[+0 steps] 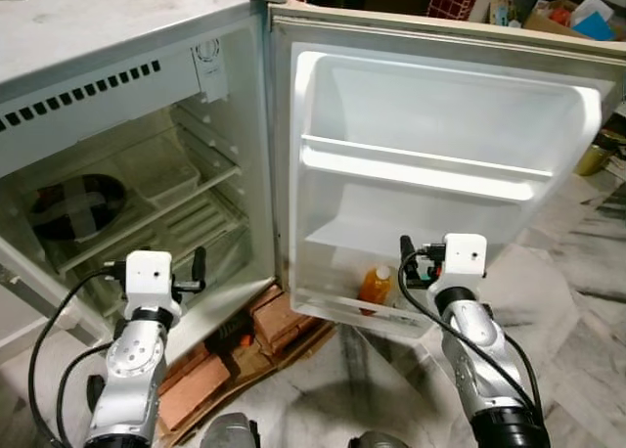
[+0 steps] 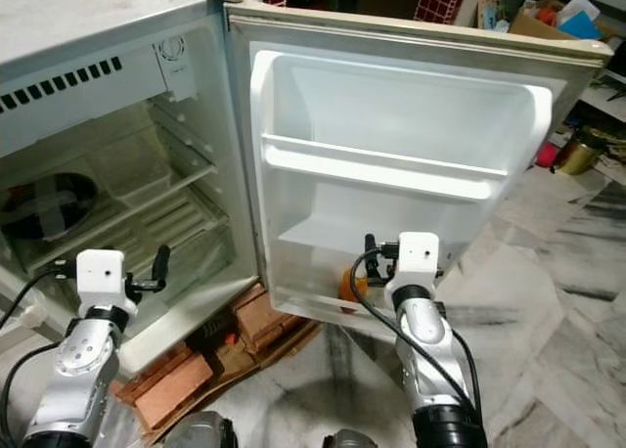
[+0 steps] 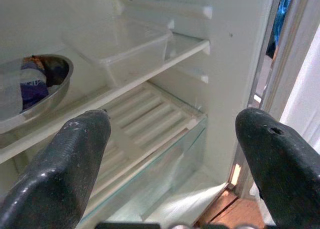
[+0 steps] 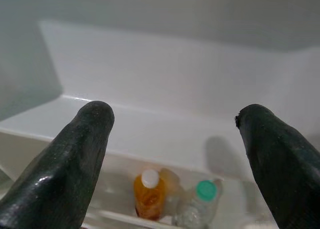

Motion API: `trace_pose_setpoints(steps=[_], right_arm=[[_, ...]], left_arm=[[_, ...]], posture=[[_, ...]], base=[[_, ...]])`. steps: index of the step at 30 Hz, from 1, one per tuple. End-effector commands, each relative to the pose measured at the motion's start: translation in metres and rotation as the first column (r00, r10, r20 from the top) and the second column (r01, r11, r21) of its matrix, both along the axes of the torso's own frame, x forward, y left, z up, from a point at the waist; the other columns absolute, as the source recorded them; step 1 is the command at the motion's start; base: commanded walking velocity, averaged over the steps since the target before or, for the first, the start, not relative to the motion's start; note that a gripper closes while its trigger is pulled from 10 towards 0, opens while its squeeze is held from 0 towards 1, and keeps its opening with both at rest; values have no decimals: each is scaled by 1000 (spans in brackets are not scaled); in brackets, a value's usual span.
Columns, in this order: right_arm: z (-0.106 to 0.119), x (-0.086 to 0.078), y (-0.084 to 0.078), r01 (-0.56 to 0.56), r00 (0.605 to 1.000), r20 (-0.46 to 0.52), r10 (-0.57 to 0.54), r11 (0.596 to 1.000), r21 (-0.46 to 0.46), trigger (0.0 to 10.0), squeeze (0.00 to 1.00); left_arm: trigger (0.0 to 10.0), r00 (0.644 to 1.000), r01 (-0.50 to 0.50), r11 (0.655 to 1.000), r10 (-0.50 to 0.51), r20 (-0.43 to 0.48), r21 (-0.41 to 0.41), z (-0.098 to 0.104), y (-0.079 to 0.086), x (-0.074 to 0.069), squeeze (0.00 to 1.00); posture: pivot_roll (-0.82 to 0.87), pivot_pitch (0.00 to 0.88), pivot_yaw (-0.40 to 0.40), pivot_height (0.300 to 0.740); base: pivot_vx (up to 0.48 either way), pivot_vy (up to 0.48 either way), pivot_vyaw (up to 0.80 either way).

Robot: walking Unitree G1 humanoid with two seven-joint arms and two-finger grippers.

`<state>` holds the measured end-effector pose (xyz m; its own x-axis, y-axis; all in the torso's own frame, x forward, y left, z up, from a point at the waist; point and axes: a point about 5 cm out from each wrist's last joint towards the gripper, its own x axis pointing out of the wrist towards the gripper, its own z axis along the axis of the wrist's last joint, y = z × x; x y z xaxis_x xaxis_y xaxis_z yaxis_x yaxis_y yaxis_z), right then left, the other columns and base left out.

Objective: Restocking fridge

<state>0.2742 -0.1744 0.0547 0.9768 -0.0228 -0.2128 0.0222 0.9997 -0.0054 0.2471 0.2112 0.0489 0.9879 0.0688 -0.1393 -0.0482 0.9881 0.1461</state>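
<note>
A small white fridge (image 1: 210,96) stands open, its door (image 1: 440,106) swung out to the right. In the door's bottom shelf (image 1: 337,306) stand an orange juice bottle (image 1: 375,287) and, beside it, a clear bottle with a green cap (image 4: 200,204). My right gripper (image 4: 175,111) is open and empty, held just in front of and above that shelf. My left gripper (image 3: 172,120) is also open and empty, facing the fridge's inner shelves. On the upper inner shelf sit a steel bowl (image 3: 30,86) with a wrapped item and a clear plastic box (image 3: 132,46). The slatted lower shelf (image 3: 145,119) is bare.
Bricks (image 1: 279,316) and flattened cardboard (image 1: 245,365) lie under the fridge's front edge. Marble floor (image 1: 577,301) spreads to the right. Boxes (image 1: 572,18) stand behind the door, and a brass pot (image 1: 594,159) is at the far right. The door's upper shelf (image 1: 430,169) holds nothing.
</note>
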Motion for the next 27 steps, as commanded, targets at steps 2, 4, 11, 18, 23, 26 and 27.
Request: trace_pose_setpoints(steps=[2, 4, 11, 18, 23, 26, 27], right_arm=[[1, 4, -2, -11, 1000, -11, 11, 1000, -4, 10000, 0], [1, 5, -2, -16, 1000, -14, 15, 1000, -3, 10000, 0], [4, 9, 0, -47, 999, -22, 47, 999, 1, 10000, 0], [8, 10, 11, -130, 991, 1, 130, 991, 2, 10000, 0], [5, 8, 22, -227, 974, -22, 227, 974, 10, 10000, 0], [1, 5, 27, -281, 958, -46, 283, 959, 41, 10000, 0], [-1, 4, 29, -302, 951, -54, 305, 951, 58, 10000, 0]], left_arm=[[10000, 1000, -9, 1000, 9, 3, 1, 1, -1, 1, 0], [10000, 1000, -10, 1000, 10, 3, 2, 1, -1, 1, 0], [10000, 1000, -4, 1000, 4, -2, 13, 1, -2, 0, 0], [10000, 1000, 10, 1000, -9, -3, 20, 2, -3, 2, 0], [10000, 1000, 15, 1000, -15, -4, 24, 2, -3, 2, 0], [10000, 1000, 16, 1000, -16, -6, 23, 1, -4, 2, 0], [10000, 1000, 17, 1000, -17, -7, 24, 1, -4, 2, 0]], posture=[[31, 0, -49, 740], [34, 0, -50, 740], [33, 0, -49, 740], [24, 2, -38, 740], [22, 3, -37, 740], [21, 3, -36, 740], [21, 3, -36, 740]], base=[[0, -386, 0], [0, -390, 0], [0, -399, 0], [0, -399, 0], [0, -418, 0], [0, -428, 0], [0, -428, 0]])
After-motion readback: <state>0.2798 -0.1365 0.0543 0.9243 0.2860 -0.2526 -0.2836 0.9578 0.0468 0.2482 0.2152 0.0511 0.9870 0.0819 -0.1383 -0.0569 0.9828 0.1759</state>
